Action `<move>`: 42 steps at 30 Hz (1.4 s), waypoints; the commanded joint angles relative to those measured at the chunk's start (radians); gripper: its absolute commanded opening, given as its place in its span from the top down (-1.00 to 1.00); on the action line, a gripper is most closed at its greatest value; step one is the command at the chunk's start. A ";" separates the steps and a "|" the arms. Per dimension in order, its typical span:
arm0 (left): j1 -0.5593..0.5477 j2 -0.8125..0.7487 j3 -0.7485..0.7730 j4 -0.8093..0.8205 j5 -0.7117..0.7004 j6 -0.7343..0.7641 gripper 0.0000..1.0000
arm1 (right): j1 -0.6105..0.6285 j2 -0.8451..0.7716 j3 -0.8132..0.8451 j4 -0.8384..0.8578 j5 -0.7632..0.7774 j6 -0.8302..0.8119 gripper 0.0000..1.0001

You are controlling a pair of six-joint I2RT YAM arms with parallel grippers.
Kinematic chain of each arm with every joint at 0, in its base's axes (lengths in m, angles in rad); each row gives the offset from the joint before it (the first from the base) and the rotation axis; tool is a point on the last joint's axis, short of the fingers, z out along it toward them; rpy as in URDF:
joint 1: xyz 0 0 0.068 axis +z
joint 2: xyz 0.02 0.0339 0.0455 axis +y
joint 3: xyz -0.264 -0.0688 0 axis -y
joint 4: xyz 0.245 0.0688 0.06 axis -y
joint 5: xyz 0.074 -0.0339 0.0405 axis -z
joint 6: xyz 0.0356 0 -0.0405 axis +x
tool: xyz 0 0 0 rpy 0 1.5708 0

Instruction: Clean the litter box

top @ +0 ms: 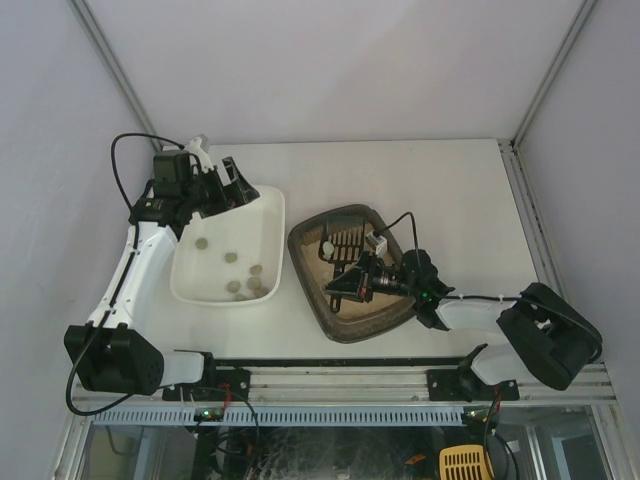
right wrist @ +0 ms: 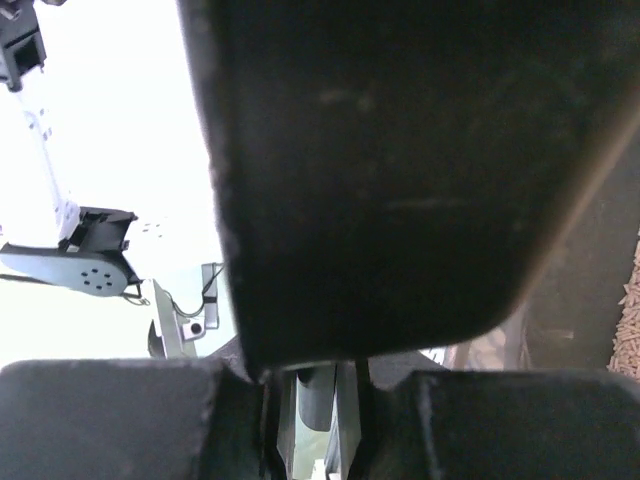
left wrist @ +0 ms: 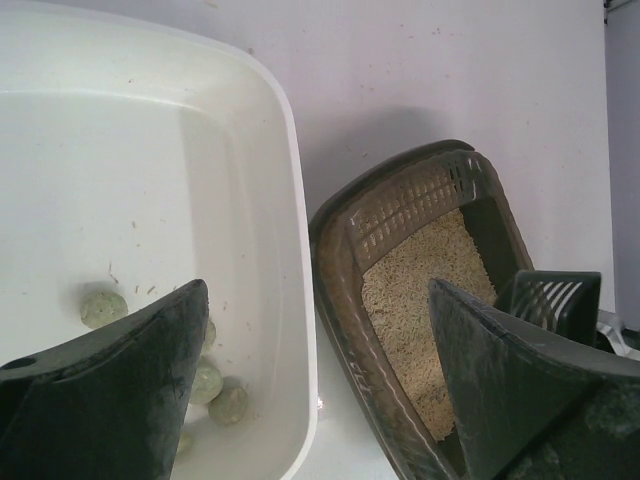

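Scooping step, by the look: R gripper (top: 345, 281) is clamped tight on the black scoop (top: 343, 240), whose slotted head is held up over the litter box (top: 350, 326) toward its far end. L gripper (left wrist: 315, 290) hangs wide open w/ nothing in it, over the far side of the white tray (top: 275, 215). Several pale round clumps (top: 232, 258) lie in that tray, so prob. well along. Next move, I'd say: carry scoop level, clear the box rim, tip into tray w/o spilling. Box sits mid-table, just right of the tray, rims close together. It's dark grey-brown w/ wide rim, ribbed inner wall, beige pellet litter; one pale clump on the scoop head.
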 commanded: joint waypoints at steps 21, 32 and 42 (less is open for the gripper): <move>0.386 0.028 -0.021 0.026 0.090 -0.220 -0.96 | 0.139 0.252 0.375 -0.255 0.026 -0.090 1.00; 0.588 0.098 -0.017 0.043 0.299 -0.313 -0.90 | 0.293 0.616 1.324 -1.566 0.464 -0.734 1.00; 0.589 0.100 -0.039 0.071 0.320 -0.325 -0.88 | 0.446 0.954 1.904 -2.037 1.167 -0.993 1.00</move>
